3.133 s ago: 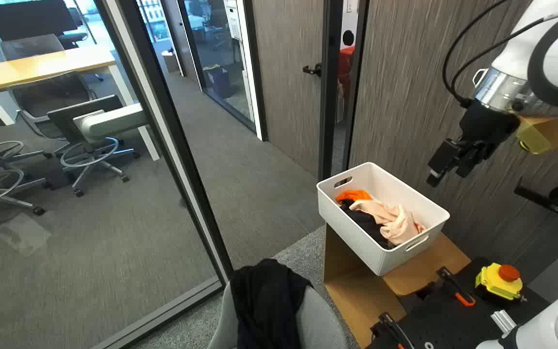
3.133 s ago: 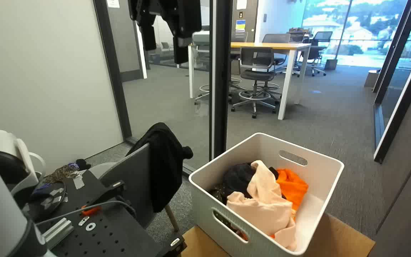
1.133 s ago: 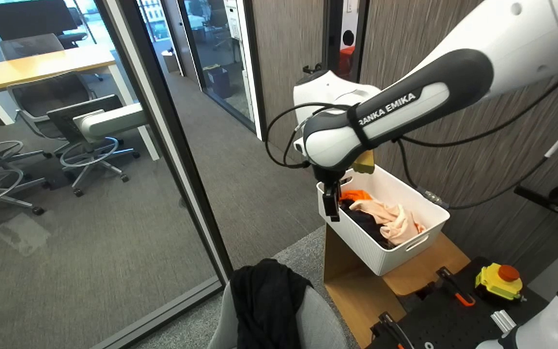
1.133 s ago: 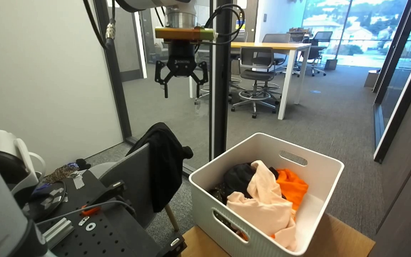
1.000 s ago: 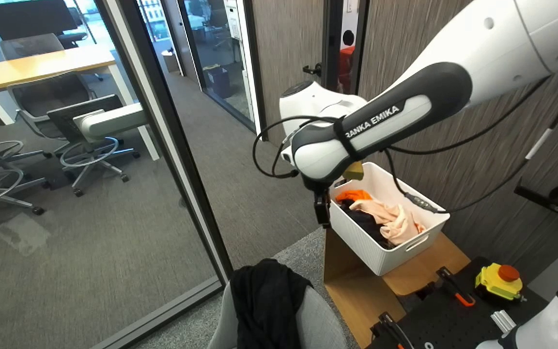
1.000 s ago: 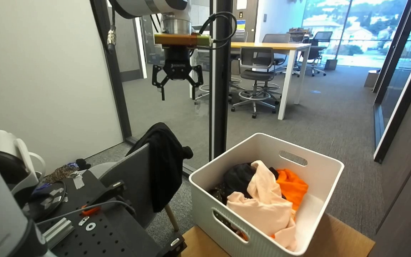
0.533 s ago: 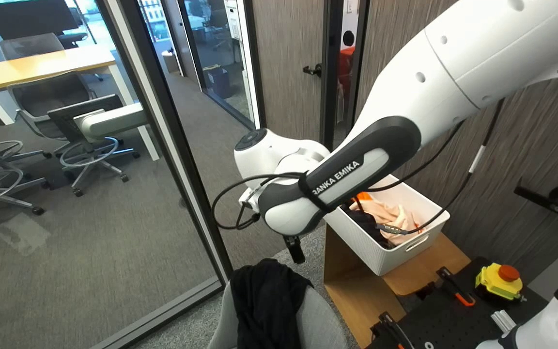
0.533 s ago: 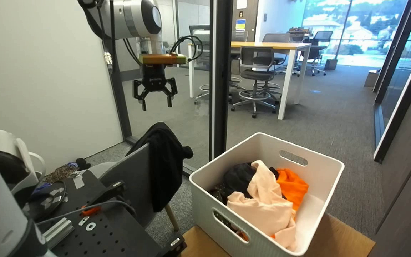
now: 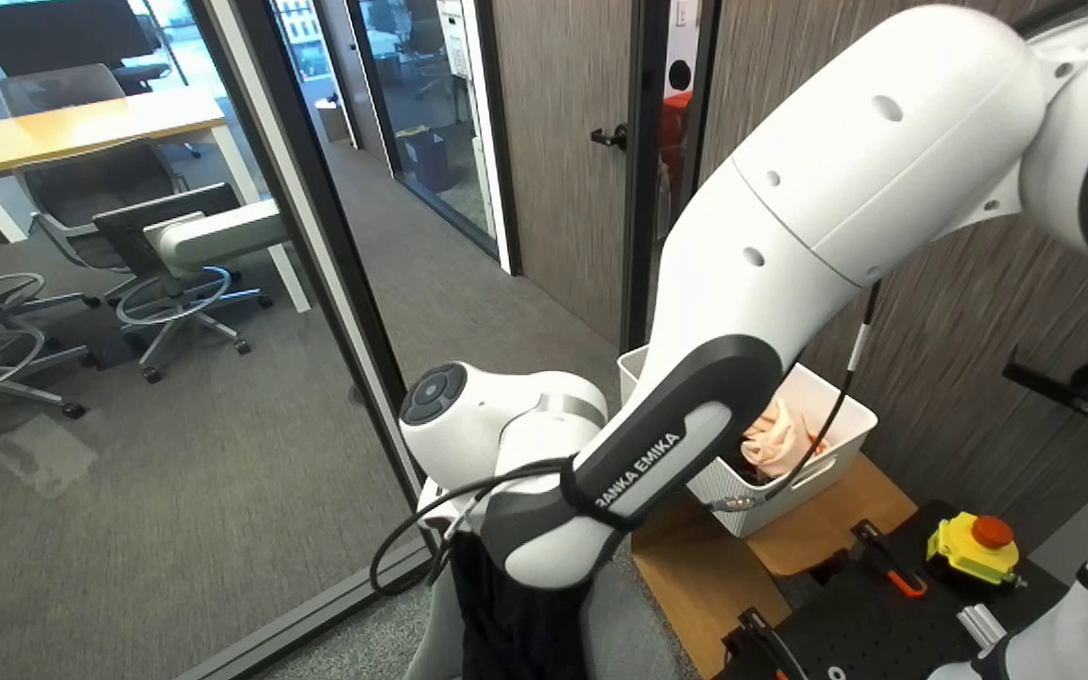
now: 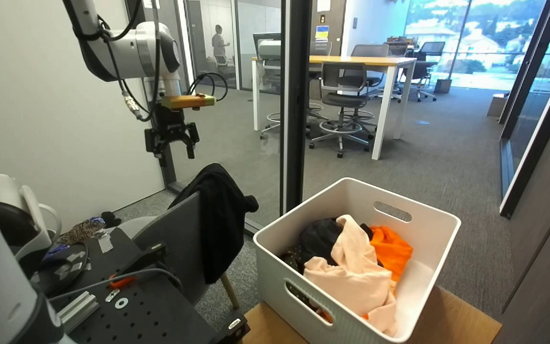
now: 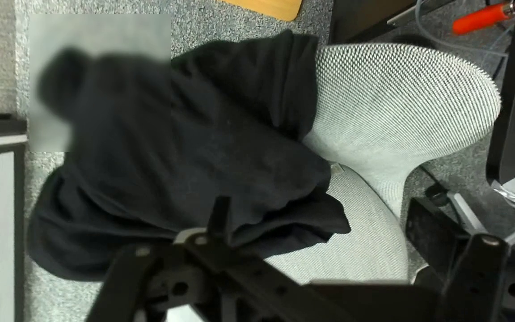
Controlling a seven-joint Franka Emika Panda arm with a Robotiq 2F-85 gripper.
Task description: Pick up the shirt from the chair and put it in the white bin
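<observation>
The black shirt (image 10: 225,224) hangs over the back of the grey chair (image 10: 172,248). It also shows in an exterior view (image 9: 525,623), partly covered by the arm, and spread wide in the wrist view (image 11: 195,147). My gripper (image 10: 176,157) is open and empty, pointing down, above and a little behind the chair back. In the wrist view the gripper (image 11: 327,221) has its jaws wide apart, one over the shirt and one beyond the chair's edge. The white bin (image 10: 272,277) holds peach, orange and black clothes. It is partly hidden by the arm in an exterior view (image 9: 790,515).
The bin stands on a wooden stand (image 9: 832,529) beside the chair. A black perforated mount plate (image 10: 141,315) with a cable and clamps lies near the robot base. A glass wall with a dark post (image 10: 294,119) stands behind the chair. A yellow emergency-stop box (image 9: 974,548) sits on the plate.
The arm has swung from beside the bin across to above the chair and come lower. The gripper has turned and stays open. The shirt and bin have not moved.
</observation>
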